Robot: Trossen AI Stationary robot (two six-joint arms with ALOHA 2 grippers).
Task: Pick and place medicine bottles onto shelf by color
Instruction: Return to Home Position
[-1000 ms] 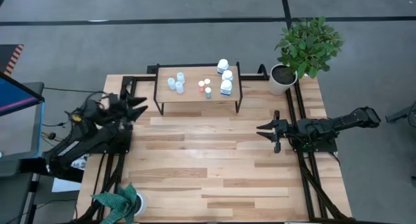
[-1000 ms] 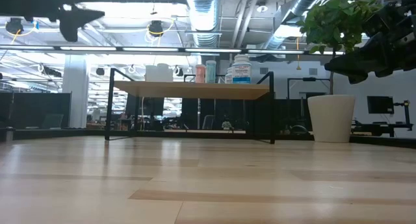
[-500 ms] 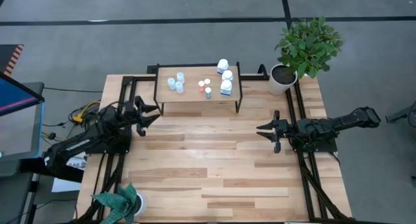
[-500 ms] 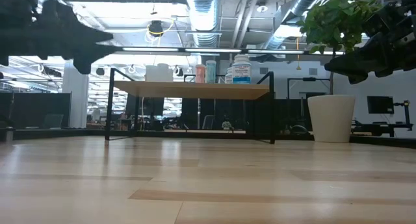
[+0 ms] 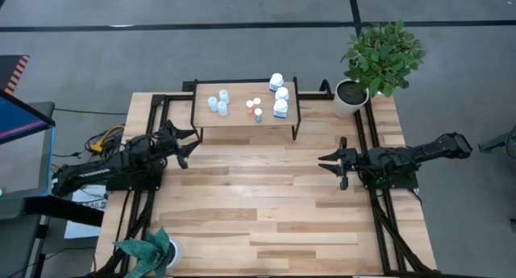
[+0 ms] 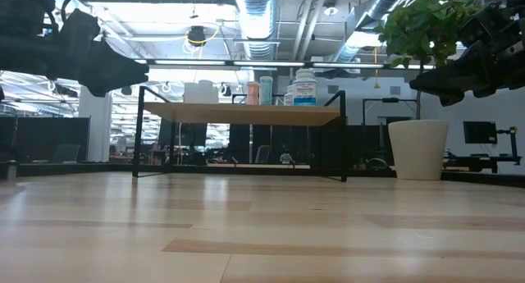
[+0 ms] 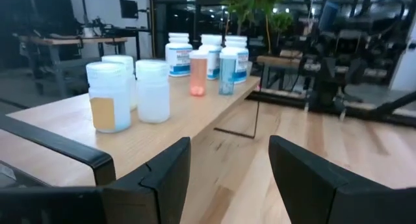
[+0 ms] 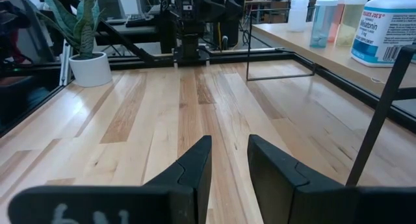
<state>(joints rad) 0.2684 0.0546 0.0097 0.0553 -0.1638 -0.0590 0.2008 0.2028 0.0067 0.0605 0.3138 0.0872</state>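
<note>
1. Status: all bottles (image 5: pixel 223 94) in view are up on shelf (image 5: pixel 239 119); none on table (image 5: pixel 266 221). Pale bottles (image 5: pixel 214 104) stand at the left arm's end, tiny bottles (image 5: pixel 258 114) mid, white bottles (image 5: pixel 280 109) at the right arm's end.
2. Left gripper (image 7: pixel 229 149): fingers apart, empty, above the table near shelf's left front corner, facing the bottles.
3. Right gripper (image 8: pixel 229 143): narrow gap, empty, over the table's right side, well apart from shelf.
4. Handling, my read: light rigid plastic with smooth sides. Pinch across the body below the cap. Tiny ones likely tip if nudged.
5. In the way: bottles stand close, so fingers could clip a neighbour. Shelf's black legs (image 6: pixel 343 143) block a low approach. Plant pot (image 5: pixel 349 98) sits beyond shelf's right end, second plant (image 5: pixel 149 250) at near-left corner; both apart from the arms.
</note>
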